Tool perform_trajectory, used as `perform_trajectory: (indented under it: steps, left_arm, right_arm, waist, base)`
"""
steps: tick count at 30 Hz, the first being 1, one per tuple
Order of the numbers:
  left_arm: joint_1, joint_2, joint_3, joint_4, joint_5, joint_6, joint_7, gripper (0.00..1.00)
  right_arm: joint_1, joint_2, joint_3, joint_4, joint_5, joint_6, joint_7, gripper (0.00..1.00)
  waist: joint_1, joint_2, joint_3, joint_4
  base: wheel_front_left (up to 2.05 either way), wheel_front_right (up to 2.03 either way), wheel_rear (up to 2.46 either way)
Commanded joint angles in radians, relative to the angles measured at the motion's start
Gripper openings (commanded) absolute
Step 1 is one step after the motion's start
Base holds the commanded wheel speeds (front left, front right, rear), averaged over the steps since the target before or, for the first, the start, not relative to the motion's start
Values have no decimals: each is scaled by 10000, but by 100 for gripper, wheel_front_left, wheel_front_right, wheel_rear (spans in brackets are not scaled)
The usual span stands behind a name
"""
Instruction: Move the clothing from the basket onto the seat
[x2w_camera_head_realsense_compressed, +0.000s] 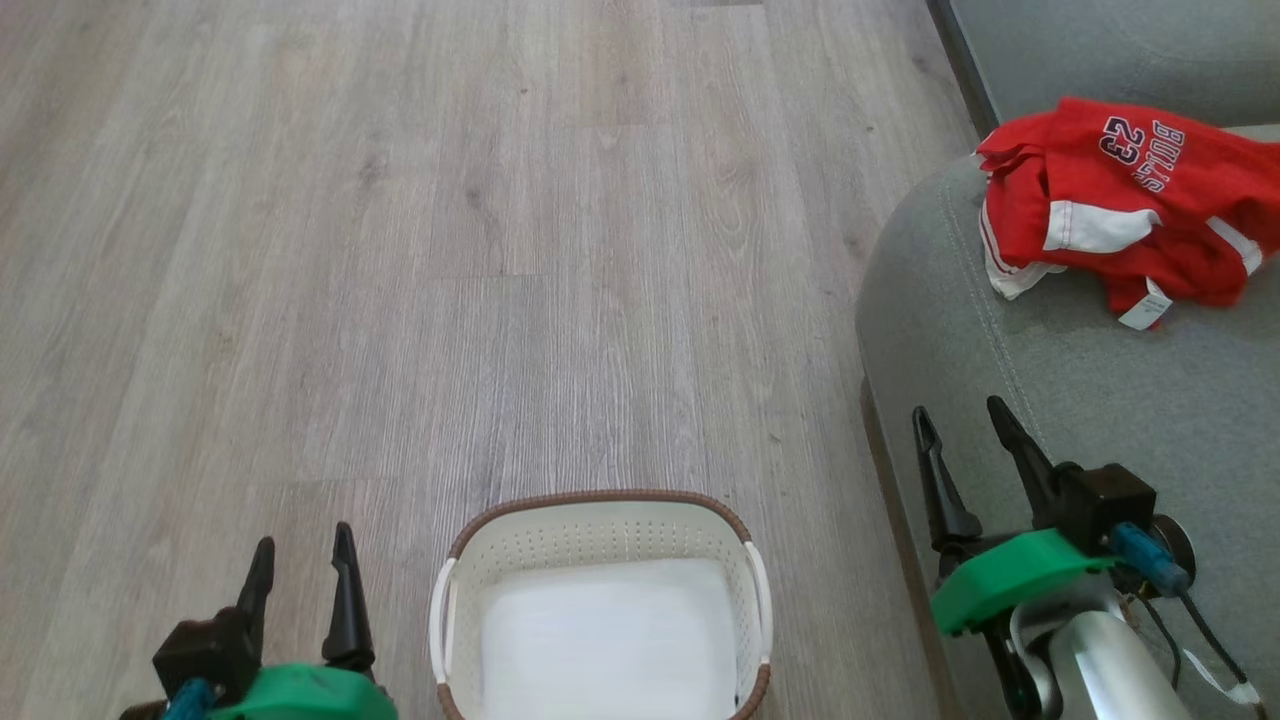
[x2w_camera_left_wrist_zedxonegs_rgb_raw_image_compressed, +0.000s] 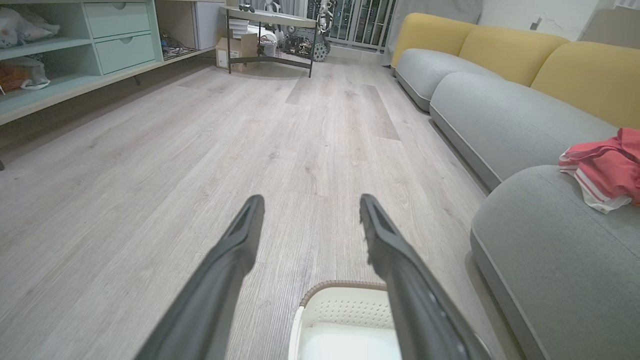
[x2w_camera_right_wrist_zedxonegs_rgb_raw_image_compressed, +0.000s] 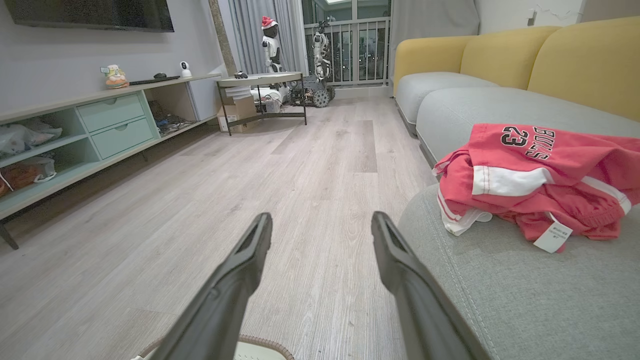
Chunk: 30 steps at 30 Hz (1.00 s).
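Observation:
The red clothing (x2w_camera_head_realsense_compressed: 1120, 200), printed "BULLS 23", lies bunched on the grey-green seat (x2w_camera_head_realsense_compressed: 1100, 370) at the upper right, a white tag hanging at its front; it is also in the right wrist view (x2w_camera_right_wrist_zedxonegs_rgb_raw_image_compressed: 540, 185) and at the edge of the left wrist view (x2w_camera_left_wrist_zedxonegs_rgb_raw_image_compressed: 607, 167). The cream basket (x2w_camera_head_realsense_compressed: 600, 530) stands on the floor at the bottom centre with nothing but its white bottom inside. My left gripper (x2w_camera_head_realsense_compressed: 302, 560) is open, low at the basket's left. My right gripper (x2w_camera_head_realsense_compressed: 965, 425) is open over the seat's front edge, well short of the clothing.
Pale wood floor (x2w_camera_head_realsense_compressed: 450, 250) stretches ahead. A grey sofa with yellow back cushions (x2w_camera_right_wrist_zedxonegs_rgb_raw_image_compressed: 500, 55) runs along the right. A low shelf unit with drawers (x2w_camera_right_wrist_zedxonegs_rgb_raw_image_compressed: 100, 125), a small table (x2w_camera_right_wrist_zedxonegs_rgb_raw_image_compressed: 260, 82) and toy robots by the window stand far off.

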Motion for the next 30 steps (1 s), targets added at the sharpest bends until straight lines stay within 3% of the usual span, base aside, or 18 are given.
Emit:
perform_trajectory:
  steps: [1,8,9,14,30]
  left_arm:
    - [-302,4,452,-267,140,-49,-124,100]
    - [-302,-94,493,-54,278,-125,-124,100]
    - [0,-138,69,211,207,-77,0,0]
    - [209,-284,-68,965,204,-70,32,0]
    - [-129,-367,316,973,-1429,-451,495,0]
  right_arm:
    - [-123,69,180,-269,18,-4,-91,100]
    - [-79,70,173,-172,45,-4,-91,100]
    - [45,2,-8,115,0,-2,0,0]
    - [575,2,49,874,14,0,24,0]
    - [499,11,-188,661,1867,0,493,0]
  waist:
    - [1,0,-7,-4]
    - [1,0,-76,2]
    - [1,0,-80,3]
    - [1,0,-86,5]
    - [1,0,-24,14]
  base:
    - [0,0,0]
    - [0,0,0]
    - [0,0,0]
    - [0,0,0]
    - [0,0,0]
